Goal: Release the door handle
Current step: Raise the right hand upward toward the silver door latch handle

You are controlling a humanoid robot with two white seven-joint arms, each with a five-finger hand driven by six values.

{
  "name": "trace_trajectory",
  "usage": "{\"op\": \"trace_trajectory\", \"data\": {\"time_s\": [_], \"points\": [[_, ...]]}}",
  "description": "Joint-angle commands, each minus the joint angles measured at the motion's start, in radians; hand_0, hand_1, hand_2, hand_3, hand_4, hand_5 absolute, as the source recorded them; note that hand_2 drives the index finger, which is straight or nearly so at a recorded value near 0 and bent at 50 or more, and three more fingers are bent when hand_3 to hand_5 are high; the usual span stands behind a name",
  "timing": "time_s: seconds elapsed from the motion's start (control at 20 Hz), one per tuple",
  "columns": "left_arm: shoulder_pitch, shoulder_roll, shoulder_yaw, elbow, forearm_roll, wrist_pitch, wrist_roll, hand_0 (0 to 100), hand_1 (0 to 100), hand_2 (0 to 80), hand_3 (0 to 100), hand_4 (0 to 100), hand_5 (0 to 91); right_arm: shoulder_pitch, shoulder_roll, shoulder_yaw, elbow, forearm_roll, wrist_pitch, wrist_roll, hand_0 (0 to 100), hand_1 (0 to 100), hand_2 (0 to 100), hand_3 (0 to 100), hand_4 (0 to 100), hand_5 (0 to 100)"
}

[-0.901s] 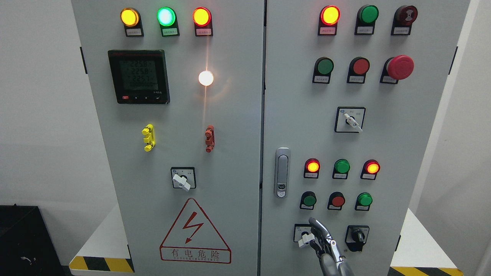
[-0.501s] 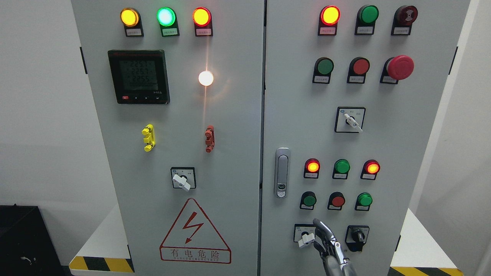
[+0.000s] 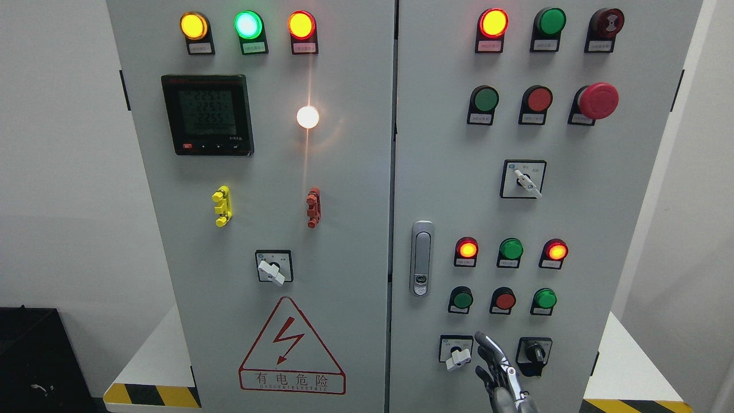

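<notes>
Silver and upright, your door handle (image 3: 422, 258) sits at the left edge of the right cabinet door (image 3: 573, 218), untouched. Well below it, your right hand (image 3: 500, 370) rises from the bottom edge, fingers (image 3: 486, 344) loosely apart and empty, between the white selector switch (image 3: 457, 353) and the black one (image 3: 534, 354).

Brightness: even, bright indoor light.
Glare: white lamp (image 3: 308, 117) blooms, throwing a vertical streak down the cabinet door (image 3: 344, 189).
Shadows: soft, short beneath buttons.
Focus: sharp overall; meter display (image 3: 207, 112) digits slightly smeared.
</notes>
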Motion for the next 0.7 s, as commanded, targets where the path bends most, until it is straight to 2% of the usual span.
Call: {"op": "trace_trajectory", "data": {"time_s": [0.0, 0.05, 0.1, 0.15, 0.2, 0.25, 0.45, 0.65], "points": [[0.017, 0.0, 0.0, 0.0, 0.001, -0.001, 0.0, 12, 56, 0.0, 0, 0, 0.0, 0.0, -0.004, -0.005, 0.0, 0.036, 0.005, 0.003, 34, 4, 0, 10, 14, 10], [0.017, 0.0, 0.0, 0.001, 0.001, -0.001, 0.0, 12, 56, 0.0, 0, 0, 0.0, -0.001, -0.006, -0.008, 0.0, 0.046, 0.005, 0.003, 35, 8, 0, 18, 24, 20], [0.017, 0.0, 0.0, 0.0, 0.001, -0.001, 0.0, 12, 56, 0.0, 0, 0, 0.0, -0.001, -0.006, -0.01, 0.0, 0.059, 0.005, 0.005, 38, 15, 0, 32, 39, 33], [0.017, 0.0, 0.0, 0.0, -0.001, -0.001, 0.0, 12, 56, 0.0, 0, 0, 0.0, -0.003, -0.006, -0.01, 0.0, 0.077, 0.005, 0.003, 41, 20, 0, 49, 55, 49], [0.017, 0.0, 0.0, 0.0, 0.001, -0.001, 0.0, 12, 56, 0.0, 0, 0, 0.0, -0.004, -0.006, -0.011, 0.0, 0.102, 0.005, 0.005, 43, 23, 0, 61, 68, 69], [0.017, 0.0, 0.0, 0.0, 0.001, -0.001, 0.0, 12, 56, 0.0, 0, 0, 0.0, -0.006, -0.006, -0.013, 0.0, 0.128, 0.005, 0.005, 46, 26, 0, 69, 75, 79], [0.017, 0.0, 0.0, 0.0, -0.001, -0.001, 0.0, 12, 56, 0.0, 0, 0, 0.0, -0.01, -0.006, -0.013, 0.001, 0.21, -0.003, 0.005, 49, 32, 0, 87, 95, 96], [0.017, 0.0, 0.0, 0.0, -0.001, -0.001, 0.0, 12, 56, 0.0, 0, 0, 0.0, -0.027, -0.004, -0.014, 0.001, 0.273, -0.003, 0.003, 50, 33, 5, 94, 100, 100]]}}
